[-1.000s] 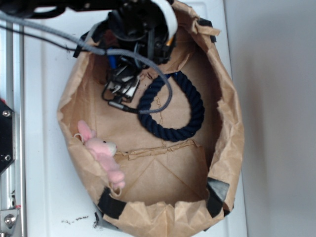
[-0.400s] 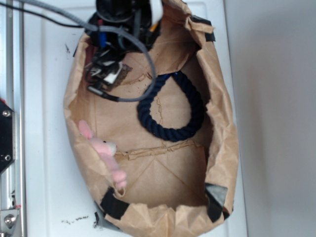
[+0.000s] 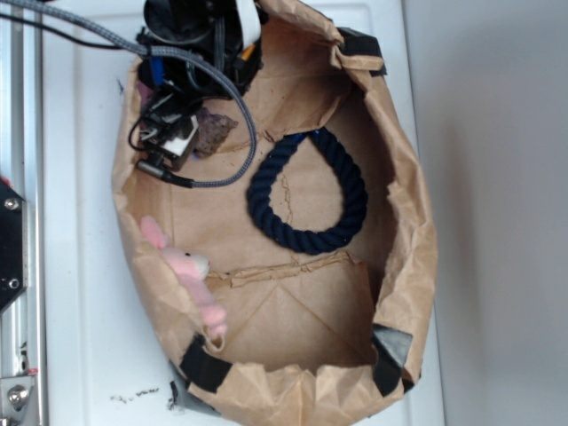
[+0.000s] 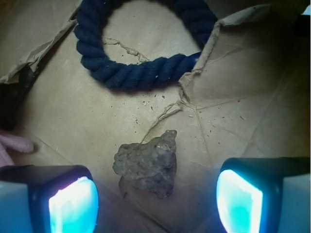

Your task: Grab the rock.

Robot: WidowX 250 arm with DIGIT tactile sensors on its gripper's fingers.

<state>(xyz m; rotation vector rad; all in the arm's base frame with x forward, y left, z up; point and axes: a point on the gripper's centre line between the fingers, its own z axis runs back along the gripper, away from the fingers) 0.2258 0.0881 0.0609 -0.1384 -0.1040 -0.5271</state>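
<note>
Your gripper (image 4: 155, 204) hangs with its jaws spread wide and nothing in them, the two glowing pads (image 4: 73, 206) well apart. The rock (image 4: 146, 163) lies between them on the brown paper bag's floor (image 4: 243, 111), touching neither pad. Beyond it lies the dark blue rope ring (image 4: 141, 73), and a bit of the pink plush bunny (image 4: 14, 143) shows at your left edge.

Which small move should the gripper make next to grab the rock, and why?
Probably lower straight down, then close. In the wrist view the gripper is open, its fingers apart on either side of the rock, which lies untouched on the paper bag.
</note>
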